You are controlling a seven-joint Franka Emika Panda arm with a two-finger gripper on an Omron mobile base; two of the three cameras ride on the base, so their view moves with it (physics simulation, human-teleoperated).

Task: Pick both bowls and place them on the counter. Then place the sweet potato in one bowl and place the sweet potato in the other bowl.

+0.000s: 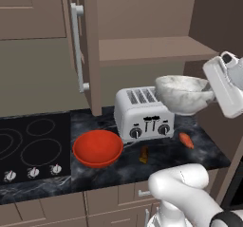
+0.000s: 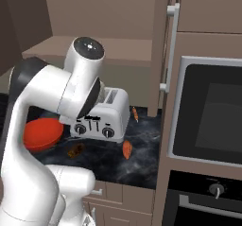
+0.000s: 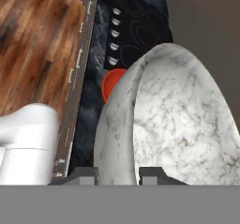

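Observation:
The grey-white marbled bowl (image 1: 182,94) hangs in the air, tilted, above the right end of the toaster. My gripper (image 1: 211,86) is shut on its right rim. In the hand view the marbled bowl (image 3: 173,120) fills the middle, its rim pinched at my gripper (image 3: 118,175). The red bowl (image 1: 98,147) sits upright on the black counter (image 1: 95,174) left of the toaster, and the red bowl (image 2: 41,134) shows partly behind my arm. One orange sweet potato (image 1: 186,139) lies right of the toaster. A browner sweet potato (image 1: 143,154) lies in front of it.
A silver toaster (image 1: 142,114) stands mid-counter. The black cooktop (image 1: 33,145) lies at the left. An open cabinet door (image 1: 85,45) hangs above, beside an open shelf (image 1: 152,48). A wall oven (image 2: 212,116) bounds the counter on the right.

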